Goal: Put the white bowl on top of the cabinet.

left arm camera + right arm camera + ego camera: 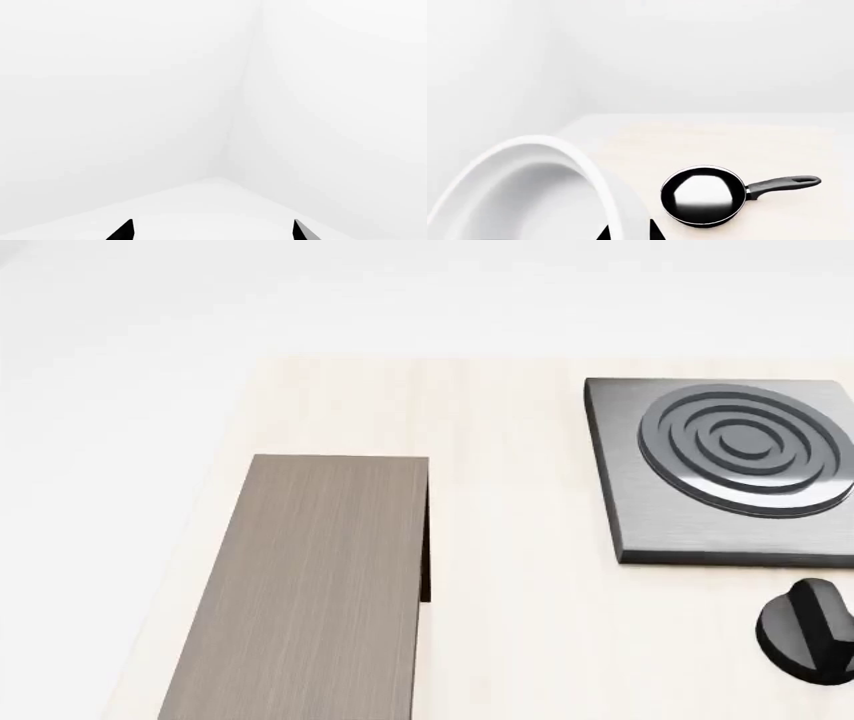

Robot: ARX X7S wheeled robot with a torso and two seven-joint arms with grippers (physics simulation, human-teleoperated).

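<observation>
- The cabinet (314,585) lies at the left of the table (521,570) in the head view, and its wood-grain top carries nothing, so the placing is not yet done.
- The white bowl (534,192) appears only in the right wrist view, filling the near corner of the picture, tilted, with its thick rim arching just above the right gripper (627,234).
- The bowl looks lifted and clamped by that gripper at the rim, but only 2 dark finger slivers show below it, so the hold cannot be told for sure.
- What is left: carry the bowl over the cabinet, lower it, release.
- The right wrist view alone shows the black frying pan (704,195) on the table beyond the bowl.
- The head view alone shows the stove plate (727,470) at the right.
- The left gripper (213,231) shows 2 tips set well apart, empty, facing blank white walls.
</observation>
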